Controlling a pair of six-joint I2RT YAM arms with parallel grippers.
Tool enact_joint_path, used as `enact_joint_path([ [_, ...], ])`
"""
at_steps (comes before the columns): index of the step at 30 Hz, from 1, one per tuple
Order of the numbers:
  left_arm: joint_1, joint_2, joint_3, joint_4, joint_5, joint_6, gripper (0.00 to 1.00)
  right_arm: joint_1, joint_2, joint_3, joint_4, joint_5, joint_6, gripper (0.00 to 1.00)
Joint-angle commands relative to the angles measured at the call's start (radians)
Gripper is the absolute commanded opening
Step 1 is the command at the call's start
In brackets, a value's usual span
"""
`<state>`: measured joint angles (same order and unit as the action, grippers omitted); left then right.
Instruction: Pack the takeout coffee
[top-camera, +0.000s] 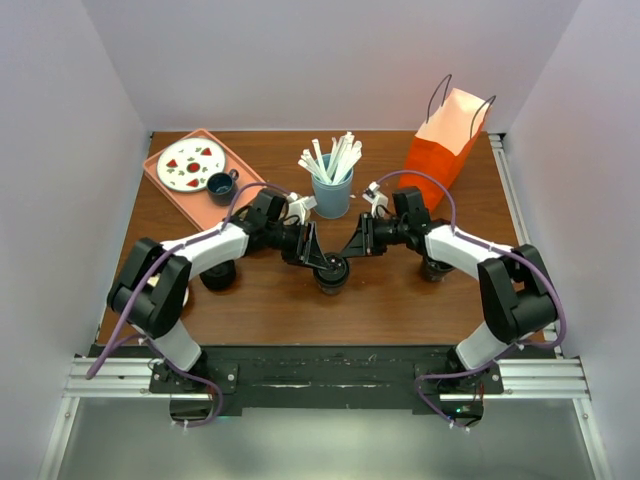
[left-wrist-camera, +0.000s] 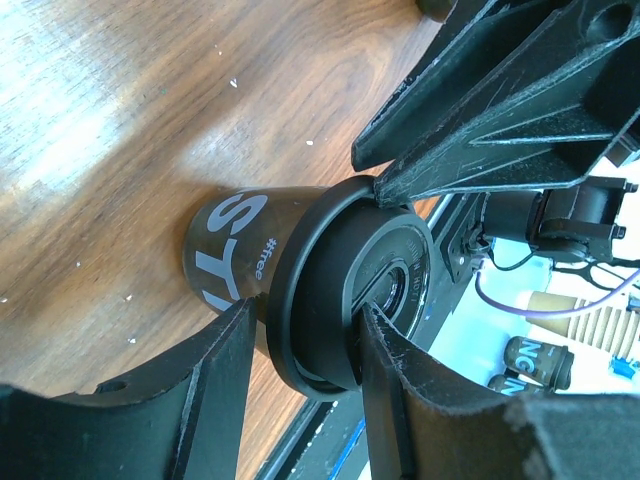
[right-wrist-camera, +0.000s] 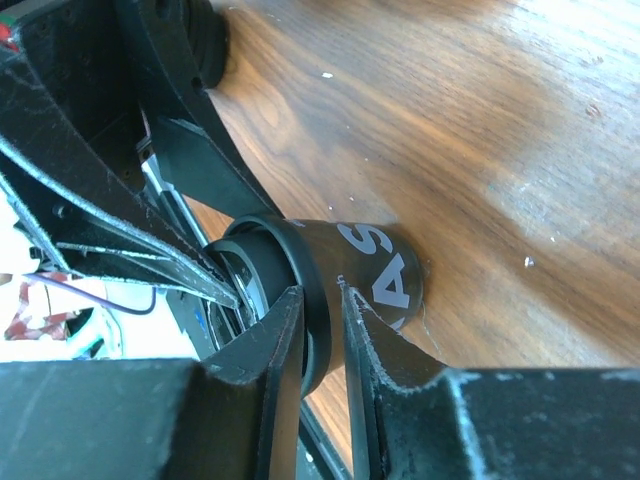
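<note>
Our left gripper (left-wrist-camera: 310, 352) has its fingers at the lid of the cup (left-wrist-camera: 225, 250) mid-table (top-camera: 400, 300) — our right gripper (right-wrist-camera: 322, 330) pinches the lid (right-wrist-camera: 305, 262) rim, maybe to press it on.

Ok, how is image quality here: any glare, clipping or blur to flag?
Top external: evenly lit and sharp, soft shadows only. Left wrist: glare on the table, background at right blown out, near fingers soft, coffee cup lettering crisp. Right wrist: glare streak on the wood at right, white clipping lower left, lid dark between the fingers.
</note>
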<state>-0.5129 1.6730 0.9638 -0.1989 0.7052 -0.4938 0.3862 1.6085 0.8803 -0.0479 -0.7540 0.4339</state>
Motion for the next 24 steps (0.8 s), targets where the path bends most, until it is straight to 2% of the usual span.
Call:
enact_joint_path([
  [1, -0.033, 0.070, -0.059, -0.148, -0.290, 0.077, 0.39, 0.026, -0.013, 0.041, -0.254, 0.154, -0.015, 0.26],
  [5, -0.032, 0.025, -0.010, -0.154, -0.233, 0.038, 0.44, 0.026, -0.071, 0.144, -0.314, 0.151, 0.022, 0.35],
  [13, -0.029, -0.015, 0.141, -0.212, -0.136, 0.012, 0.54, 0.026, -0.127, 0.243, -0.426, 0.185, 0.017, 0.40],
  [19, -0.018, -0.030, 0.216, -0.218, -0.062, -0.015, 0.67, 0.026, -0.173, 0.272, -0.489, 0.218, 0.006, 0.42],
  [21, -0.013, -0.039, 0.240, -0.221, -0.053, -0.019, 0.77, 0.025, -0.186, 0.289, -0.526, 0.232, -0.001, 0.43],
  [24, -0.007, -0.042, 0.280, -0.244, -0.056, -0.006, 0.84, 0.026, -0.205, 0.318, -0.570, 0.278, -0.020, 0.44],
])
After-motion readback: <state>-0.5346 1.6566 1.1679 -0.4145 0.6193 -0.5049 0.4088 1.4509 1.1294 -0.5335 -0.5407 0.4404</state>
